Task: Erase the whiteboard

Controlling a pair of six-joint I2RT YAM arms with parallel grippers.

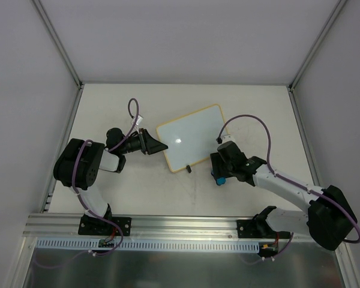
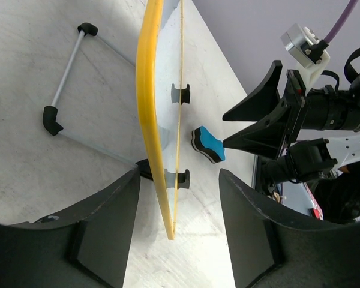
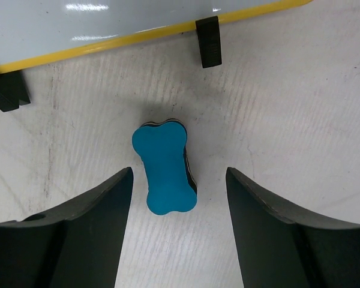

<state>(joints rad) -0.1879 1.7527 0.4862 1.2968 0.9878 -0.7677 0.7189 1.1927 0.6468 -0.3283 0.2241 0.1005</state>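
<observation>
The whiteboard point(image 1: 192, 138) has a glossy white face and a yellow frame, and stands tilted mid-table on a wire stand. My left gripper point(image 1: 161, 146) is open at its left edge. In the left wrist view the board point(image 2: 149, 108) is edge-on and its near corner lies between the jaws of the left gripper point(image 2: 177, 240), untouched. A blue bone-shaped eraser point(image 3: 165, 168) lies on the table just in front of the board point(image 3: 108, 24). My right gripper point(image 3: 179, 228) is open above the eraser, a finger on each side, apart from it. The eraser also shows in the top view point(image 1: 219, 179), under the right gripper point(image 1: 219, 173).
Two black clips point(image 3: 208, 41) hold the board's lower edge. The wire stand legs point(image 2: 66, 72) stretch behind the board. The right gripper point(image 2: 258, 129) shows beyond the eraser point(image 2: 209, 144). White walls enclose the table; a metal rail point(image 1: 186, 225) runs along the near edge.
</observation>
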